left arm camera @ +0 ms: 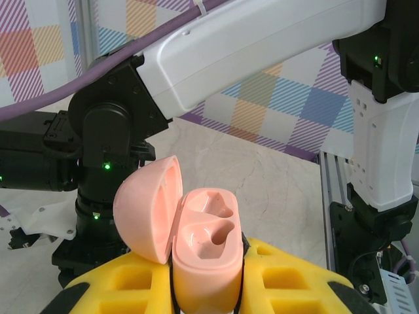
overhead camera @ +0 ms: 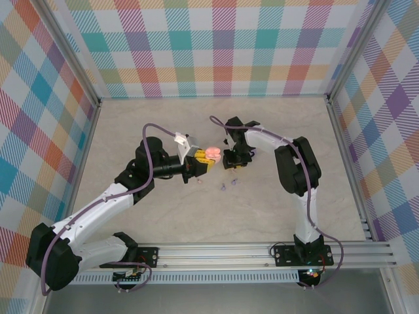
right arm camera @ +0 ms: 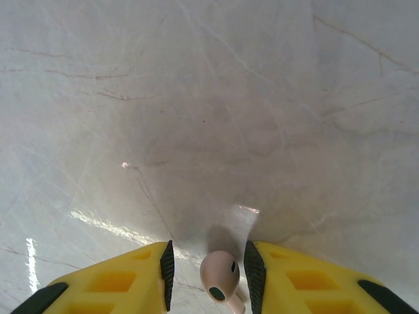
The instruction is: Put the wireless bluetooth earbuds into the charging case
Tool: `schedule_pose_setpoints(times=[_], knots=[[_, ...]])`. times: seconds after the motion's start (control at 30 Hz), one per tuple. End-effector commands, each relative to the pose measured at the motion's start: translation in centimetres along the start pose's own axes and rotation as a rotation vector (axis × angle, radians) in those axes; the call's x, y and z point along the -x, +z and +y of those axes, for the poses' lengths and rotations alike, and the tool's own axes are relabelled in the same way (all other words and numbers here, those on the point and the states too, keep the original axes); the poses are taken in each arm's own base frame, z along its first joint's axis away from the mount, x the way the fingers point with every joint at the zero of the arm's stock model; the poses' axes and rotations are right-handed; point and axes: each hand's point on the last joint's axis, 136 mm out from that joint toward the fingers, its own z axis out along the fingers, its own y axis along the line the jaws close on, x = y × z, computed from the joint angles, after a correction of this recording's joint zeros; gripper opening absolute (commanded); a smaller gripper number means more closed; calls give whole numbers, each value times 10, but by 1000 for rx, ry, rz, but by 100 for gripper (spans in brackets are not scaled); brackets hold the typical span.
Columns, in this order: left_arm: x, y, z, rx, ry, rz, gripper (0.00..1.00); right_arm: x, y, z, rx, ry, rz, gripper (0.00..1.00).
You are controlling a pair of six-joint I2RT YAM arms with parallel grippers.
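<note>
Earbud (right arm camera: 220, 280) on table between open R jaws (right arm camera: 209, 275), wrist cam

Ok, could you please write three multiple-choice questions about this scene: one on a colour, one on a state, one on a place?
1. What colour is the case?
A. lilac
B. pink
C. white

2. How is its lid?
A. open
B. shut
C. taken off, lying on the table

3. Where is the pink bud?
A. in the case
B. on the lid
C. between the jaws of the right gripper

Answers:
1 B: the left wrist view shows the whole shell pale pink.
2 A: the lid stands tipped back on its hinge, and both wells are bare.
3 C: the right wrist view shows the bud between the two yellow jaws, on the table.
</note>
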Motion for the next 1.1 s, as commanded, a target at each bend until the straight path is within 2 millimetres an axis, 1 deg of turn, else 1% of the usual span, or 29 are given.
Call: schedule_pose_setpoints(times=[0.0, 0.33, 0.43, 0.7, 0.9, 1.07], knots=[[4, -3, -7, -9, 6, -17, 19, -14, -2, -13, -66, -71, 54, 38], [5, -4, -7, -7, 6, -20, 19, -18, 5, -16, -130, -128, 82, 37], [5, -4, -7, -6, 7, -20, 19, -18, 6, -16, -145, -131, 87, 35], [5, -4, -7, -4, 7, -18, 19, -17, 9, -18, -162, -125, 86, 34], [5, -3, -6, -5, 6, -19, 19, -13, 11, -8, -112, -99, 71, 35], [5, -3, -6, -5, 6, -16, 19, -12, 13, -4, -108, -99, 78, 34]])
